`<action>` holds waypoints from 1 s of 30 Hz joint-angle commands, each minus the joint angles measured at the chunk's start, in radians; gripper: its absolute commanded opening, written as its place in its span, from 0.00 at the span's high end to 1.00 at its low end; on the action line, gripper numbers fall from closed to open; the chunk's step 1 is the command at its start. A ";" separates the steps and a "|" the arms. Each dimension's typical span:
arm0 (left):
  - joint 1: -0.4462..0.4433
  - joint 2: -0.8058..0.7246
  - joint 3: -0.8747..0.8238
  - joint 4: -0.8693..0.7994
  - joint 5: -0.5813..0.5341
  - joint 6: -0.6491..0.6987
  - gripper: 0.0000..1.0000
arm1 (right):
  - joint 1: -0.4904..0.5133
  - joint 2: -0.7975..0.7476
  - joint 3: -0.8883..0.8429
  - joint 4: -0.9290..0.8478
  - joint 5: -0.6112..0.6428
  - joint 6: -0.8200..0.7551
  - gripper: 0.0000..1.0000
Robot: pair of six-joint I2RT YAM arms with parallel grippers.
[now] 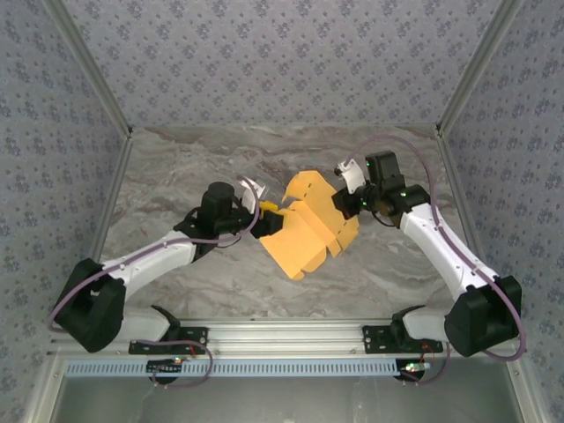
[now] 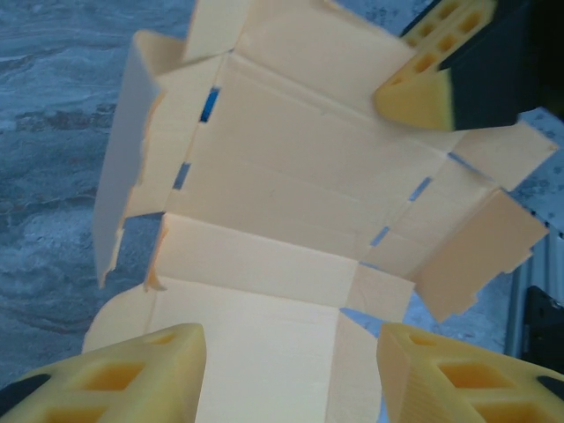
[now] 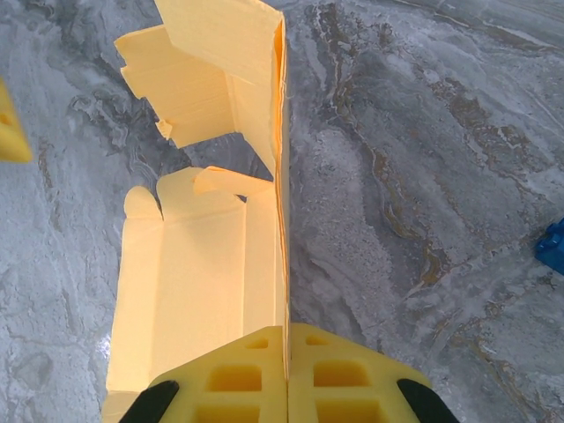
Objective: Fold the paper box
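The box (image 1: 308, 231) is a partly creased yellow-orange sheet, not yet closed, at the centre of the top view between the two arms. Several flaps are bent up at odd angles. I cannot tell whether its low side rests on the worktop (image 1: 176, 167).

The right tool (image 3: 286, 374) is clamped on one thin edge of the sheet at the bottom of the right wrist view, and that panel runs up the frame standing on edge. The left tool (image 2: 286, 348) has its jaws apart at the bottom of the left wrist view. A panel lies between and beyond them, and it seems to grip nothing.

As I judge it, one narrow pinch carries the whole sheet, so a push from the left tool could swivel the card or drag it out. If the left tool closes off a score line, it would likely put in a false crease or crush the loose flaps at the left of its view. The two tools are also near each other and may knock together.

A small blue thing (image 3: 553, 247) lies well apart at the right edge.
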 commanded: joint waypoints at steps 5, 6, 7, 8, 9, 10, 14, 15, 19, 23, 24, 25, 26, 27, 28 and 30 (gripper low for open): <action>-0.013 0.090 0.166 -0.071 0.153 0.004 0.46 | 0.029 0.024 0.044 -0.006 0.016 -0.014 1.00; -0.014 0.114 0.180 -0.063 0.164 -0.005 0.46 | 0.031 0.027 0.049 -0.007 0.016 -0.015 1.00; -0.014 0.135 0.193 -0.057 0.163 -0.013 0.46 | 0.033 0.029 0.053 -0.010 0.018 -0.015 1.00; -0.014 0.151 0.206 -0.056 0.151 -0.019 0.47 | 0.036 0.032 0.055 -0.013 0.019 -0.016 1.00; -0.010 0.168 0.214 -0.056 0.135 -0.025 0.47 | 0.039 0.032 0.058 -0.016 0.021 -0.019 1.00; -0.006 0.183 0.222 -0.056 0.126 -0.029 0.47 | 0.038 0.032 0.058 -0.018 0.021 -0.019 1.00; 0.033 0.237 0.243 -0.056 0.092 -0.058 0.47 | 0.040 0.031 0.064 -0.025 0.024 -0.025 1.00; 0.049 0.246 0.243 -0.049 0.087 -0.066 0.47 | 0.040 0.029 0.062 -0.025 0.023 -0.027 1.00; 0.082 0.262 0.248 -0.018 0.090 -0.076 0.46 | 0.046 0.028 0.057 -0.024 0.010 -0.045 1.00; 0.086 0.305 0.317 -0.046 0.132 -0.066 0.46 | 0.061 0.028 0.052 -0.015 -0.005 -0.056 1.00; 0.085 0.317 0.333 -0.052 0.148 -0.063 0.46 | 0.066 0.029 0.052 -0.015 -0.005 -0.057 1.00; 0.085 0.325 0.343 -0.051 0.157 -0.065 0.46 | 0.071 0.029 0.052 -0.017 -0.004 -0.061 1.00; 0.086 0.329 0.350 -0.048 0.164 -0.066 0.46 | 0.073 0.030 0.053 -0.018 -0.002 -0.064 1.00; 0.085 0.331 0.355 -0.043 0.178 -0.066 0.46 | 0.074 0.031 0.054 -0.021 -0.001 -0.066 1.00; 0.086 0.332 0.360 -0.037 0.187 -0.066 0.46 | 0.076 0.030 0.054 -0.022 0.001 -0.067 1.00; 0.085 0.331 0.367 -0.032 0.192 -0.064 0.46 | 0.076 0.033 0.054 -0.024 -0.001 -0.068 1.00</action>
